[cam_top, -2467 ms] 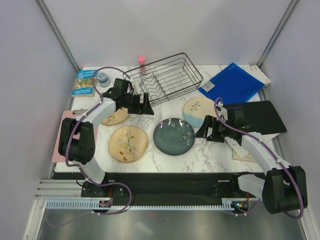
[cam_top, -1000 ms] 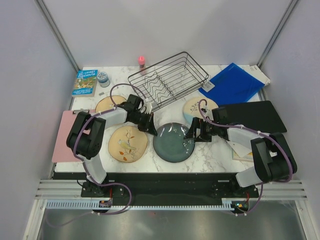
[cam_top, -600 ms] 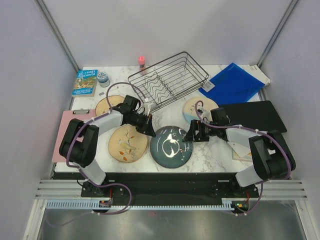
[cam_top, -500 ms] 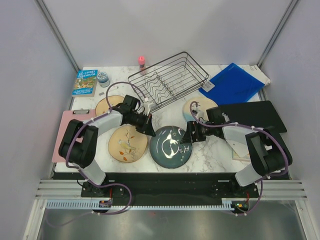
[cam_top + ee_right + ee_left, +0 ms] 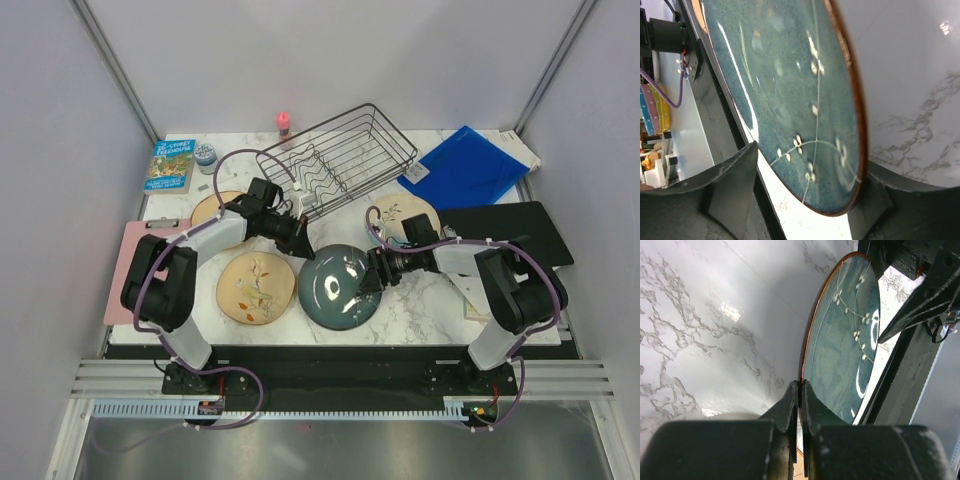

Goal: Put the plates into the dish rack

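The dark teal plate (image 5: 340, 287) is tilted, its far-left edge raised off the marble. My left gripper (image 5: 301, 244) is shut on that rim, the fingertips (image 5: 792, 400) pinching the brown edge of the teal plate (image 5: 845, 350). My right gripper (image 5: 372, 276) straddles the plate's right edge with its jaws open. In the right wrist view one finger (image 5: 872, 192) sits behind the teal plate (image 5: 785, 85) and the other finger (image 5: 735, 172) stands apart from its face. A tan plate (image 5: 256, 287), a second tan plate (image 5: 210, 210) and the cream-and-blue plate (image 5: 398, 215) lie flat. The black wire dish rack (image 5: 335, 160) holds nothing.
A blue folder (image 5: 465, 165) and a black pad (image 5: 510, 232) lie at the right. A book (image 5: 170, 165), a small jar (image 5: 207, 155) and a red-capped bottle (image 5: 284, 122) are at the back left. A pink clipboard (image 5: 122, 272) lies at the left edge.
My left gripper has drawn back with the teal plate's rim, tilting the plate. My right gripper has slid left onto the plate's right edge, its jaws narrowing.
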